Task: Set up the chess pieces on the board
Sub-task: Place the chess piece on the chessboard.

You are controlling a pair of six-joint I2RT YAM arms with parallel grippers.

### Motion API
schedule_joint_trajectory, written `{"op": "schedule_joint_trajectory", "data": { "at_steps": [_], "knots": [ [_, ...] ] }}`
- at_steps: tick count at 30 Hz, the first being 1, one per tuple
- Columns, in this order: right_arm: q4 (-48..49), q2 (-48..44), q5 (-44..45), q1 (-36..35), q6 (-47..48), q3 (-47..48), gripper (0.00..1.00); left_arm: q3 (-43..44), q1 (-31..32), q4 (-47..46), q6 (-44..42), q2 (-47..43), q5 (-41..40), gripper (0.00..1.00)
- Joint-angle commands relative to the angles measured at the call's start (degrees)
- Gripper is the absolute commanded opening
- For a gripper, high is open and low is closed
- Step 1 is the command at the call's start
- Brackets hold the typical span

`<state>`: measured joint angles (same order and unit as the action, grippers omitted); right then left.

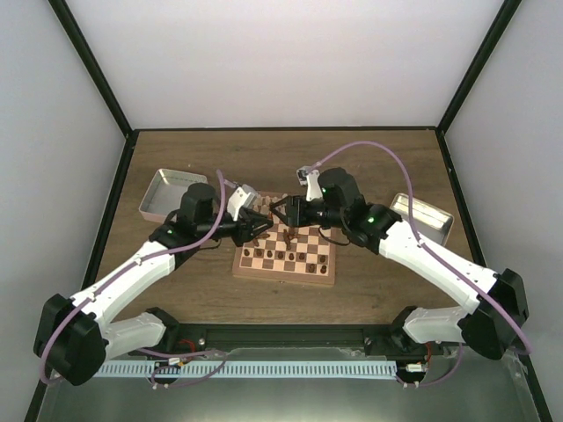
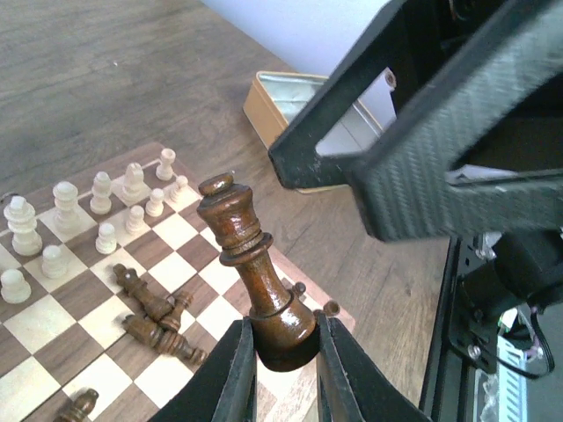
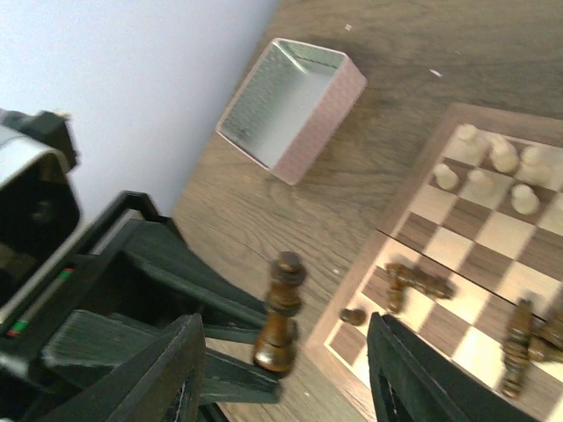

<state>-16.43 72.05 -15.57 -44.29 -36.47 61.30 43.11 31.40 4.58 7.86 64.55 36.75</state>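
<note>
My left gripper is shut on the base of a tall dark brown chess piece, held upright above the board's corner. In the right wrist view the same piece stands between the spread fingers of my right gripper, which is open and not touching it. Both grippers meet over the board's far edge, the left one facing the right one. Pale chess pieces stand in rows at one end of the board. Several dark pieces lie toppled on its squares.
A shallow metal tray sits on the table to the board's far left, and another tray to its right. My right gripper's black finger fills the upper right of the left wrist view. Black frame posts edge the table.
</note>
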Motion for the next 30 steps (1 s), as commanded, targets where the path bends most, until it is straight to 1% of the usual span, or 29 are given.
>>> {"op": "schedule_joint_trajectory", "data": {
  "at_steps": [1, 6, 11, 14, 17, 21, 22, 23, 25, 26, 28, 30],
  "knots": [
    [-7.21, -0.55, 0.39, 1.38, 2.61, 4.3, 0.53, 0.32, 0.27, 2.04, -3.84, -0.83, 2.67, 0.06],
    [-8.89, 2.33, -3.5, 1.53, 5.29, 7.34, 0.53, -0.14, 1.35, 2.1, -4.07, -2.17, 3.18, 0.06],
    [-8.58, 4.63, -7.6, 1.78, 5.97, 9.15, 0.53, -0.32, 1.81, 2.28, -4.32, -3.02, 3.22, 0.06],
    [-9.09, 6.05, -9.13, 2.19, 5.65, 9.97, 0.5, -0.31, 2.08, 2.43, -4.51, -3.09, 3.16, 0.06],
    [-8.32, 6.29, -11.38, 2.3, 5.46, 9.68, 0.4, -0.31, 2.24, 2.79, -4.77, -3.18, 2.69, 0.06],
    [-7.54, 5.78, -12.18, 2.37, 4.92, 8.9, 0.22, -0.14, 2.36, 3.22, -4.72, -3.28, 0.61, 0.07],
    [-6.96, 5.32, -12.02, 2.37, 4.89, 8.15, 0.17, -0.15, 2.35, 3.32, -4.59, -3.36, 0.18, 0.09],
    [-6.17, 4.72, -11.56, 2.37, 4.91, 7.27, 0.15, -0.06, 2.4, 3.26, -4.22, -3.38, -0.36, 0.12],
    [-3.5, 3.21, -10.16, 2.37, 5.41, 4.85, 0.13, 0.13, 2.36, 3.8, -3.12, -3.47, -1.62, 0.24],
    [-1.61, 2.19, -8.8, 2.37, 6.0, 3.19, 0.13, 0.4, 2.35, 4.36, -2.53, -3.51, -2.38, 0.33],
    [2.51, 0.04, -5.34, 2.3, 7.52, -0.72, 0.12, 0.64, 2.36, 5.75, -1.1, -4.19, -4.84, 0.46],
    [6.56, -1.82, -1.28, 2.01, 9.4, -4.63, 0.12, 0.58, 2.31, 7.02, 0.64, -5.61, -8.23, 0.53]
  ]
}}
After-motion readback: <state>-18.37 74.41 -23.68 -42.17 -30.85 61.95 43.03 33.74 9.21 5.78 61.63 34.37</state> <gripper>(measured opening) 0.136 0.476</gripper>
